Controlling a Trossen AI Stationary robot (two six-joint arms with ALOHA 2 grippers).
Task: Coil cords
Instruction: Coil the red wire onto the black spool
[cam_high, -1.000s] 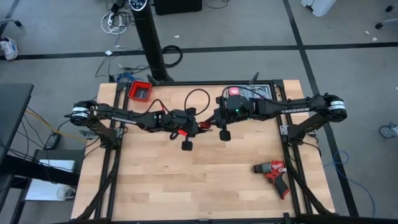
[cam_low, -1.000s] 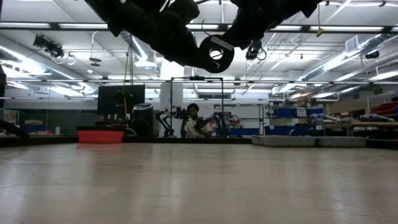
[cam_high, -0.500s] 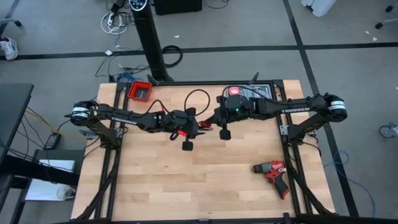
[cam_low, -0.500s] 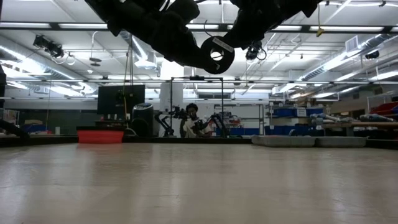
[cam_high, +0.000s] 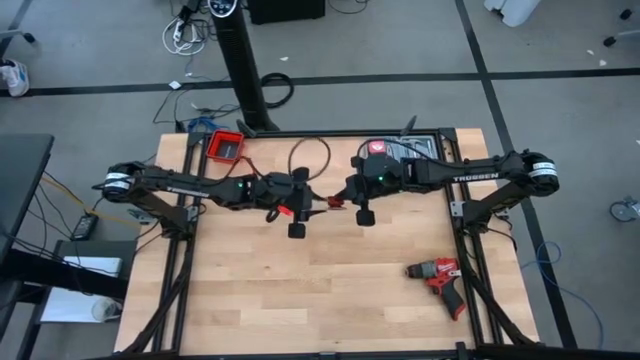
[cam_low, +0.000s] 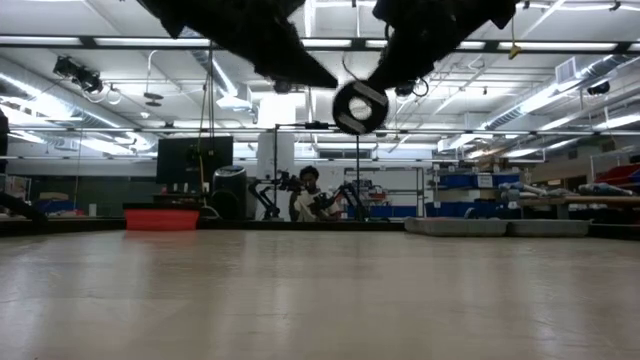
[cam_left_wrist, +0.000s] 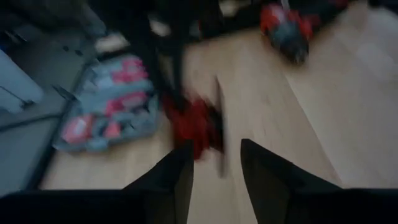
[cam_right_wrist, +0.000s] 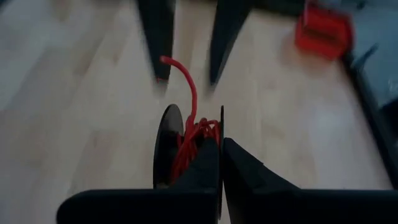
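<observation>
The cords are a small red wound bundle (cam_right_wrist: 194, 138) beside a black round disc (cam_right_wrist: 166, 149), with a red end (cam_right_wrist: 186, 81) sticking out. My right gripper (cam_right_wrist: 221, 148) is shut on the disc's rim, high over the table's middle (cam_high: 338, 200). My left gripper (cam_left_wrist: 214, 152) stands open just to its left (cam_high: 308, 203), with its fingers on either side of the red end and apart from the bundle. In the low view the disc (cam_low: 360, 107) hangs free under the right arm. My right gripper pinches the rim of the black disc between its two fingers, right beside the red windings. The fingers come slanting down from the table's right. The bundle is lifted well clear of the table, with the red end pointing toward the left gripper.
A red-and-black drill (cam_high: 437, 275) lies near the table's right front. A red bin (cam_high: 226, 146) sits at the far left corner, and a flat case with a red label (cam_high: 385, 150) sits at the far edge. A person (cam_low: 310, 195) sits in the room beyond the table.
My left gripper has let go of the bundle, so the disc now shows free in the low view. The bundle stays aloft in my right gripper. The black loop of my left arm's cable has narrowed and shifted slightly left.
</observation>
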